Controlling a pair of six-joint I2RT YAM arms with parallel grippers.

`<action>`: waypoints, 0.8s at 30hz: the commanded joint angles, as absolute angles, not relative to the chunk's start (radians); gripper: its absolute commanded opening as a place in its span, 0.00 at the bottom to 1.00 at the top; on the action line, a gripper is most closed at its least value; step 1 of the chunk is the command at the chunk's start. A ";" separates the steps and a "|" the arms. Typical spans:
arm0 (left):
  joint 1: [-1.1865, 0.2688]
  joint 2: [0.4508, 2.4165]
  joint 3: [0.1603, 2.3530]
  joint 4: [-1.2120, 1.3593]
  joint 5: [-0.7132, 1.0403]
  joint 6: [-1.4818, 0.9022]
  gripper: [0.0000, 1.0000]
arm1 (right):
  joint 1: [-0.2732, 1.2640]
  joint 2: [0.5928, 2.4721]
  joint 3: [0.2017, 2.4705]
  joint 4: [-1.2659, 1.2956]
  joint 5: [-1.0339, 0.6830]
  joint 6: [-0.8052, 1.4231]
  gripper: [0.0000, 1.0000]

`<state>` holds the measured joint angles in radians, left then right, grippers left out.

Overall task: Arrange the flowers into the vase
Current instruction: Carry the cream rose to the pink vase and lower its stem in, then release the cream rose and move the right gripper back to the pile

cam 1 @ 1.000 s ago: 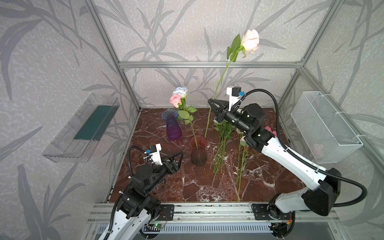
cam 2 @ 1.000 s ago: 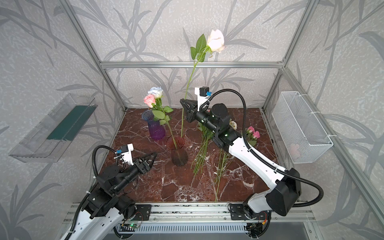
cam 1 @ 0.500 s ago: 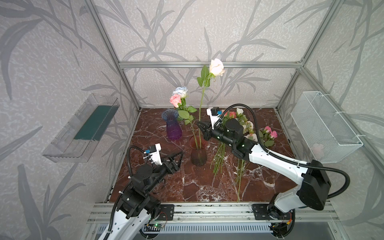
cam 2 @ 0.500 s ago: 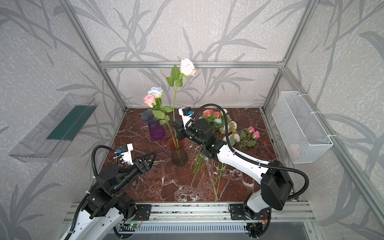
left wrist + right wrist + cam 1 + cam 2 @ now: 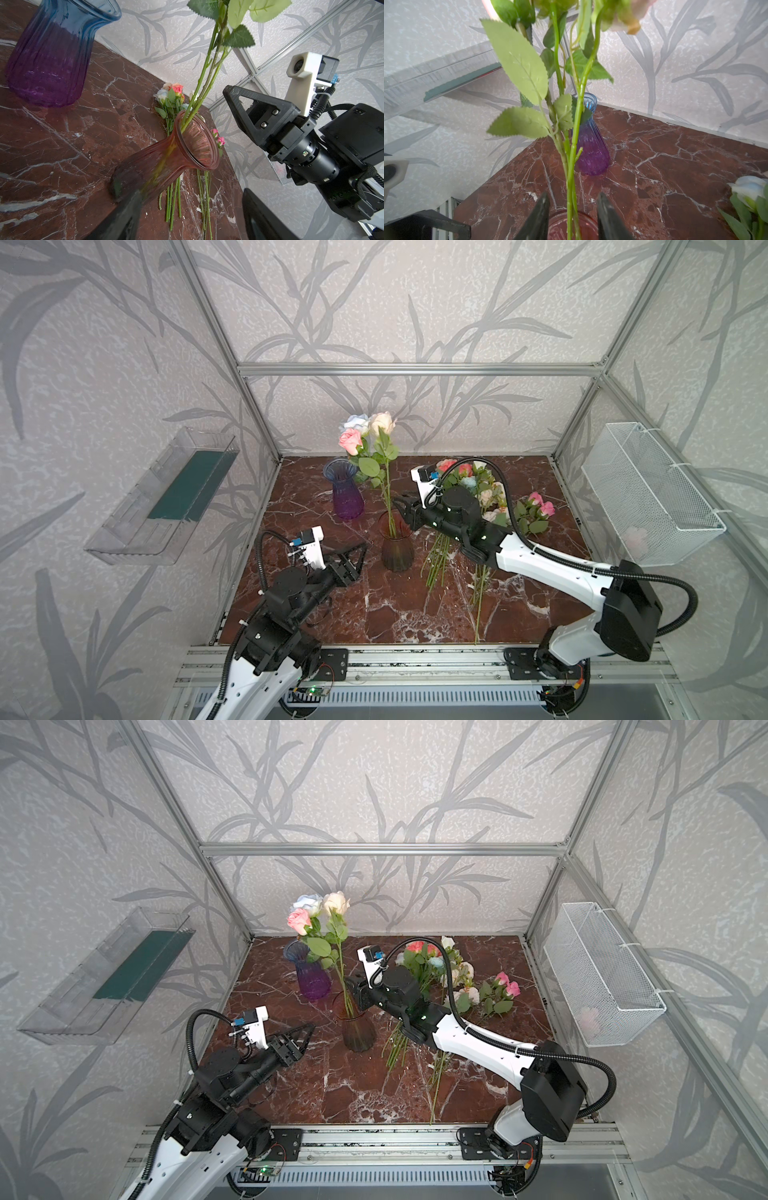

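I read the right gripper (image 5: 572, 195) parted loosely around flower stems (image 5: 572, 166) in the centre-frame vase (image 5: 397, 549); left gripper (image 5: 360, 558) wide open, empty.

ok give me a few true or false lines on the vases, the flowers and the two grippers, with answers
1. The pink vase holds three flowers. True.
2. The purple vase holds flowers too. False: it is empty.
3. The right gripper is shut. False: its jaws stand apart, with a stem between them.
4. The left gripper holds nothing. True.
5. Every flower is already in a vase. False: a pile of flowers lies to the right of the pink vase.
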<state>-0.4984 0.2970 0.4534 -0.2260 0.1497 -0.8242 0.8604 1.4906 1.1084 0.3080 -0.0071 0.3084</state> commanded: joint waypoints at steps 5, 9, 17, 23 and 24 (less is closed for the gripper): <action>-0.502 0.323 0.437 -0.180 0.154 -0.831 0.77 | 0.868 1.328 1.060 0.244 0.058 0.314 0.39; -0.500 0.347 0.432 -0.155 0.180 -0.824 0.77 | 0.863 1.231 1.031 0.173 0.121 0.308 0.42; -0.502 0.273 0.430 -0.238 0.125 -0.825 0.75 | 0.615 1.102 0.956 -0.197 0.100 0.413 0.39; -0.501 0.238 0.383 -0.330 0.035 -0.879 0.74 | 0.443 1.222 0.963 -0.416 0.015 0.382 0.29; -0.502 0.239 0.370 -0.326 0.037 -0.885 0.74 | 0.434 1.259 0.977 -0.430 0.010 0.370 0.27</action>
